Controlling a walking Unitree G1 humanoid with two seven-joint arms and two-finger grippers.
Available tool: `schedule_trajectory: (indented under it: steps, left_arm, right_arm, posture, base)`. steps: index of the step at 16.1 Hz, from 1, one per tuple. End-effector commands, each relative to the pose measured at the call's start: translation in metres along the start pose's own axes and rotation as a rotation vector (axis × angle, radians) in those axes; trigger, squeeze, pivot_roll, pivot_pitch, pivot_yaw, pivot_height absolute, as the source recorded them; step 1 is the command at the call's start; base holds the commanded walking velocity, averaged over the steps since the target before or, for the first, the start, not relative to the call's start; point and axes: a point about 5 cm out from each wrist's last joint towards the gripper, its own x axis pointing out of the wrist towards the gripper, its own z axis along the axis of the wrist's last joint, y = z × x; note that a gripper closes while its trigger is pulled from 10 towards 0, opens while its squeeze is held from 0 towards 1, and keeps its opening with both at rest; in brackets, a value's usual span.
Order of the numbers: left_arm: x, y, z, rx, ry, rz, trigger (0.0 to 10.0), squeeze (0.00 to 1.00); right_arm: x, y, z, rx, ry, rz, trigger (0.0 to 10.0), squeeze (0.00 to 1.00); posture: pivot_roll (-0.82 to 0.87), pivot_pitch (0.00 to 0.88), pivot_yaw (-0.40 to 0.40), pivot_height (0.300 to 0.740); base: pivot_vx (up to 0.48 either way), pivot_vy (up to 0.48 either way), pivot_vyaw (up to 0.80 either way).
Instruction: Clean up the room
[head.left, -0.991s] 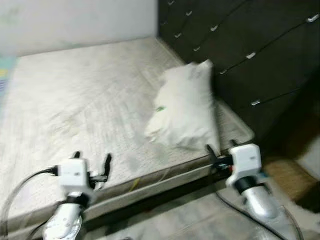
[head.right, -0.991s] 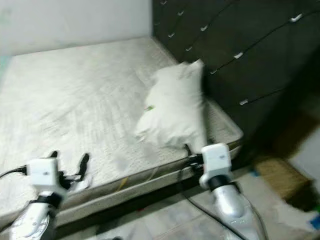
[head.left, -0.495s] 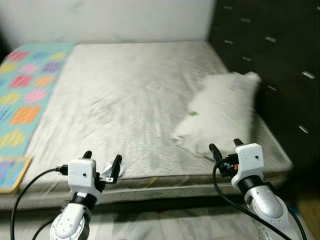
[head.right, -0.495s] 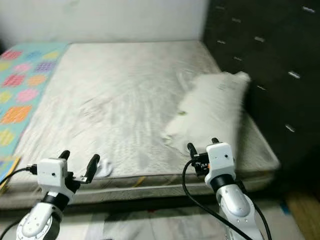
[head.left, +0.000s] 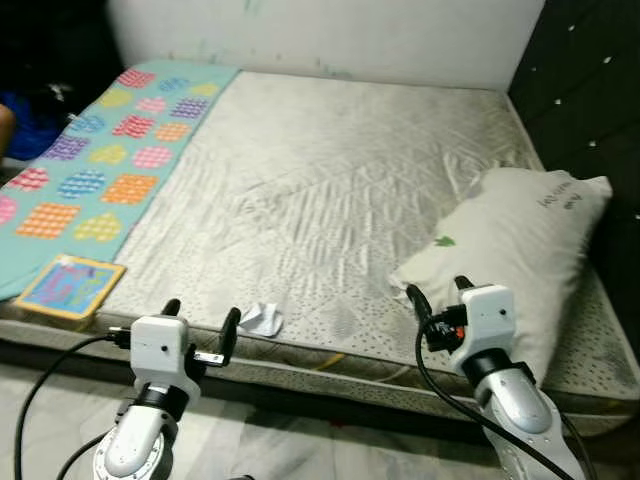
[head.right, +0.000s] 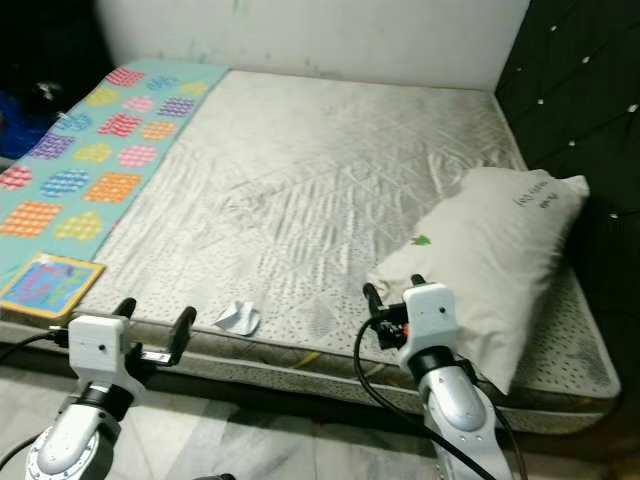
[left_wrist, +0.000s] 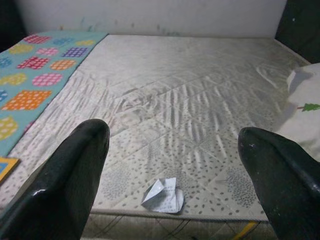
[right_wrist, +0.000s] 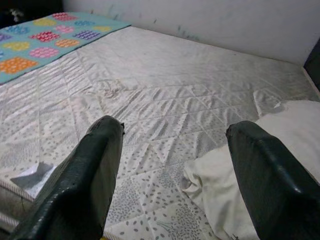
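Bare quilted mattress (head.left: 330, 170) takes up most of the left eye view, with a white wall behind it and dark tufted panelling on the robot's right. A patchwork blanket (head.left: 100, 160) covers the mattress's left side, and a small colourful book (head.left: 68, 285) lies at its near corner. A crumpled scrap of paper (head.left: 262, 320) sits at the mattress's near edge, and a white pillow (head.left: 510, 250) lies askew toward the right edge. The left gripper (head.left: 200, 330) hovers low before the bed, close to the scrap, its fingers spread and holding nothing; the right gripper (head.left: 435, 300) hangs just in front of the pillow's near corner, likewise spread and empty.

From the right eye view the layout reads the same.

Looking along the left wrist, the scrap lies between the two fingers (left_wrist: 75, 170) but farther in on the mattress. Along the right wrist, the pillow's corner (right_wrist: 235, 175) sits near one finger.

I judge the step to be approach and choice of a first item. The scrap looks the likeliest pick: reach the left arm forward and down, then close. The mattress edge stands between gripper and scrap.
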Motion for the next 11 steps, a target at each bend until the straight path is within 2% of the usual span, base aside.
schedule_trajectory:
  steps: [1,11]
  left_arm:
    - [0.0002,-0.0003,0.0024,-0.002,-0.013,-0.014,10.0,0.00]
    - [0.0007,-0.0009,0.0020,-0.013,-0.010,-0.027,10.0,0.00]
  right_arm:
    - [-0.0010,-0.0027,0.0004,-0.005,0.002,-0.006,10.0,0.00]
    - [-0.0003,-0.0024,-0.0008,0.000,0.003,-0.010,10.0,0.00]
  posture:
    - [-0.01,0.101,-0.059,0.740]
    - [-0.01,0.101,-0.058,0.740]
  base:
    - [0.270,0.000,0.00]
    - [0.338,0.000,0.00]
